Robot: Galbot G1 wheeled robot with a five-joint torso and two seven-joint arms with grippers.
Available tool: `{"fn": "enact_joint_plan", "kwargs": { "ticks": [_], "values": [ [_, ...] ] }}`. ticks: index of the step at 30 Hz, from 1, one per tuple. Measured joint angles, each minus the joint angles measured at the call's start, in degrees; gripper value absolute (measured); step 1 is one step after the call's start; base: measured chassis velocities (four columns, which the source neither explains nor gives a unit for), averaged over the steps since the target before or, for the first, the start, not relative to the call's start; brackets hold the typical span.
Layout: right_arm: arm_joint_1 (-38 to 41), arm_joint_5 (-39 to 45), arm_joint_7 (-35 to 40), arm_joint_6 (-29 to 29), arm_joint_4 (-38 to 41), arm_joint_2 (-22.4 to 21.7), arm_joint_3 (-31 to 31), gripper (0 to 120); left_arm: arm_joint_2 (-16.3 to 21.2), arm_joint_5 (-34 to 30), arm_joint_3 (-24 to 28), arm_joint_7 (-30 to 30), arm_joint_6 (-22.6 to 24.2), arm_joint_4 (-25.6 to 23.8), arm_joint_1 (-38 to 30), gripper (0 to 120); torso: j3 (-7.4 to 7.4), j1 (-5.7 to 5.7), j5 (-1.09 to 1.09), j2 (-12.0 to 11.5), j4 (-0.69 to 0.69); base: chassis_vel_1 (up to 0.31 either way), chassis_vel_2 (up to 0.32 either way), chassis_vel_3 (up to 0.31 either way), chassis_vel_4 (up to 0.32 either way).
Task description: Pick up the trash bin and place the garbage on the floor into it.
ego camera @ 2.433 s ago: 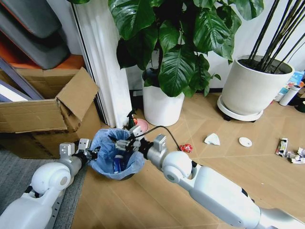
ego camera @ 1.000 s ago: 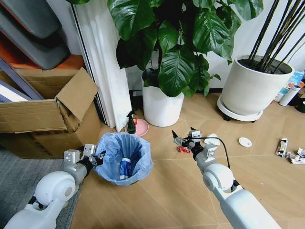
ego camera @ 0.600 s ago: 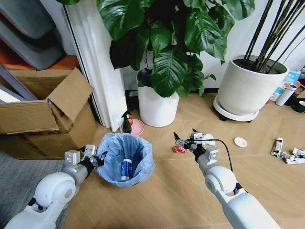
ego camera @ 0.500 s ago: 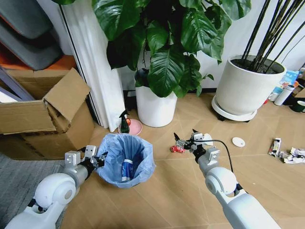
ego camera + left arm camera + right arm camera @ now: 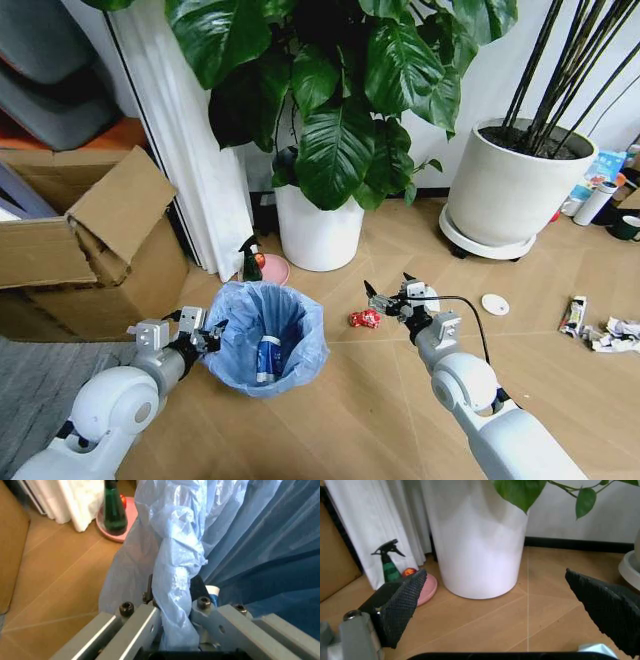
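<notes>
The trash bin (image 5: 262,338), black with a crinkled light-blue bag, stands on the chevron floor (image 5: 340,410) with a white-blue bottle (image 5: 268,357) inside. My left gripper (image 5: 205,336) is shut on its bagged rim (image 5: 172,588). My right gripper (image 5: 387,284) hangs open high above the floor, right of the bin. A red wrapper (image 5: 363,319) lies slightly below and left of it. Farther right lie a white disc (image 5: 494,304), a small carton (image 5: 572,315) and crumpled paper (image 5: 615,335). In the right wrist view the black fingertips (image 5: 402,605) stand wide apart, with a pale scrap (image 5: 595,650) at the frame edge.
A white plant pot (image 5: 317,228) stands behind the bin, with a green spray bottle (image 5: 248,262) on a pink saucer (image 5: 272,268) beside it. A bigger pot (image 5: 510,195) sits at the back right. A cardboard box (image 5: 90,240) is at the left.
My right gripper left the bin's mouth and swung right to the red wrapper, staying open. The left gripper kept its hold on the rim. The camera has shifted, sliding the whole scene.
</notes>
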Motion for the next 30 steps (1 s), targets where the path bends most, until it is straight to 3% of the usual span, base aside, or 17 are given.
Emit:
{"fn": "enact_joint_plan", "kwargs": {
  "ticks": [30],
  "values": [
    [-1.6,-0.5,-0.5,0.2,0.3,-0.2,1.1,100,-0.5,0.6,-0.1,0.0,-0.1,-0.4,0.9,0,0.00,0.00,0.01,0.0,0.02,-0.128,0.032,0.130,-0.030]
  ]
}}
